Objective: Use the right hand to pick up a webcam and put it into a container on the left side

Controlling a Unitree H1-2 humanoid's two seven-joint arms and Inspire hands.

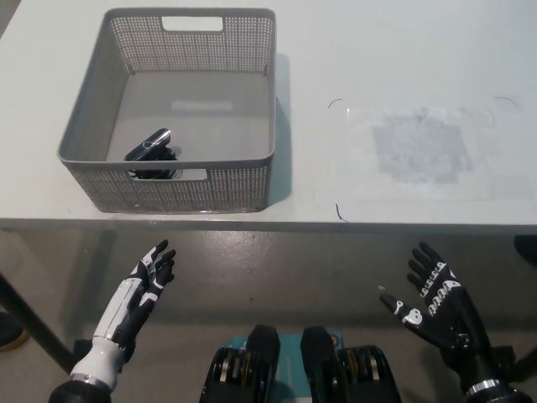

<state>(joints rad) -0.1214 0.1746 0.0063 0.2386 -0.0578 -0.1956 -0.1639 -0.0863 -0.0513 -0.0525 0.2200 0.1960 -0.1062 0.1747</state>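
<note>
Webcam point(152, 154) lies inside the grey basket point(252, 126), on the floor of it at about seven o'clock, close against the near wall and just behind the handle cut-out in that wall. It is a dark, glossy thing, tilted, with its lighter end pointing toward one o'clock; finer detail is too small to make out. The basket sits on the white tabletop point(403, 50) at about eleven o'clock in the view, its perforated walls upright and a second handle cut-out showing in the far wall. Well apart from it, at about two o'clock, a clear sheet point(424, 151) lies flat on the tabletop with a greyish, smudged patch in its middle (nothing rests on it). Both robot hands are below the near edge of the tabletop, over the grey floor point(277, 269), and touch nothing. The left robot hand point(147, 281), white with dark fingers, is at about seven o'clock, empty, its fingers straight and slightly spread, pointing up toward the tabletop edge. The right robot hand point(432, 302), black with white markings, is at about five o'clock, also empty, palm turned upward with the fingers fanned apart and the thumb stuck out toward the middle of the view. The two robot hands are well apart from each other and from the basket.
</note>
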